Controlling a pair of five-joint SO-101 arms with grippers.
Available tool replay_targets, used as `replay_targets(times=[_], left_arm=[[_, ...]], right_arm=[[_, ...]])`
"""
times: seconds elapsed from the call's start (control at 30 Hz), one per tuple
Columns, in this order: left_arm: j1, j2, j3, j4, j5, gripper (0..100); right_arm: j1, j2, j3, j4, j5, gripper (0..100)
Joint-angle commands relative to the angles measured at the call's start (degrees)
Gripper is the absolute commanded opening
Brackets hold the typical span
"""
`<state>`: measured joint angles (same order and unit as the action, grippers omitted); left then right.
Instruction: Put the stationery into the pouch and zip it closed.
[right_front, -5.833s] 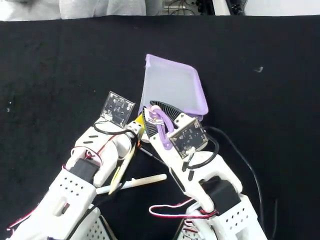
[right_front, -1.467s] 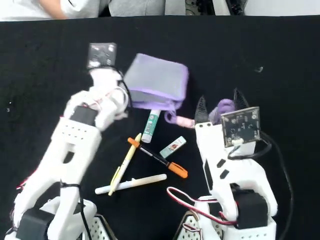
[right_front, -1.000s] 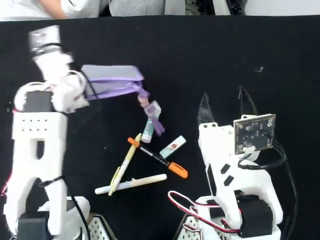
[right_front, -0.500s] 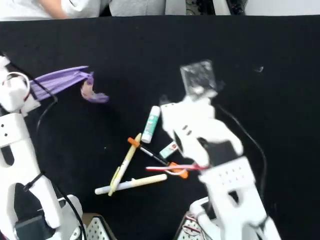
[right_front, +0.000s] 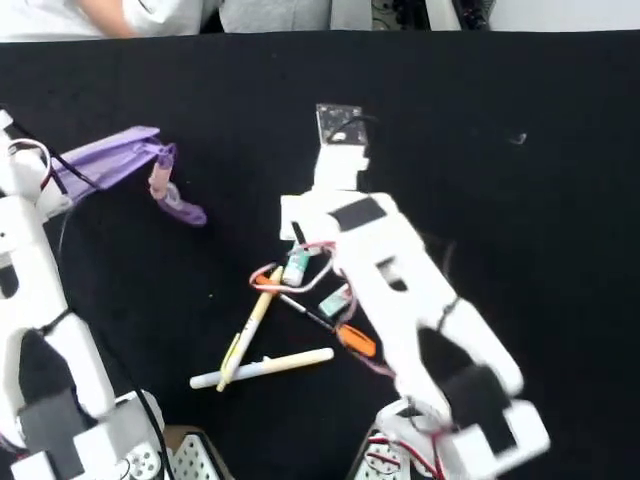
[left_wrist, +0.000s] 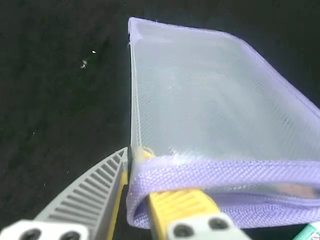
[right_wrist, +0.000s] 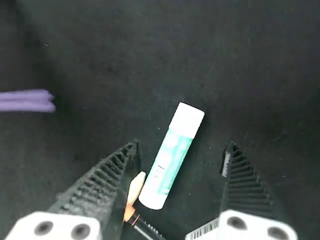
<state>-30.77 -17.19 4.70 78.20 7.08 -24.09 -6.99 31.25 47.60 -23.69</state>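
On the black tabletop (right_front: 520, 250), left hand (left_wrist: 132, 162) clamps the pouch (left_wrist: 200, 110); right hand (right_wrist: 181, 146) spreads over the glue stick (right_wrist: 172, 155).

Seen from above, the right arm (right_front: 400, 290) covers about half of the glue stick (right_front: 295, 266). Near the counter's left edge, the pouch (right_front: 105, 160) corner pinched in the left hand (left_wrist: 134, 154) is hidden, and the left wrist view's edge cuts off the pouch's far end.

Room flanking glue stick (right_wrist: 171, 155), pen (right_wrist: 134, 186) crowding one end
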Motion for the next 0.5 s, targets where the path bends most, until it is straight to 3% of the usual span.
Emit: replay_targets(times=[0.0,0.47], left_arm=[[-0.48,3.34,-3.74,-1.23,-0.18,3],[5.05,4.48,-3.3,-1.49,-0.09,3]], right_arm=[[-0.62,5.58,-5.85,-0.97,-1.67,25.3],[-0.53,17.36,-12.44,-0.09,-2.02,25.1]])
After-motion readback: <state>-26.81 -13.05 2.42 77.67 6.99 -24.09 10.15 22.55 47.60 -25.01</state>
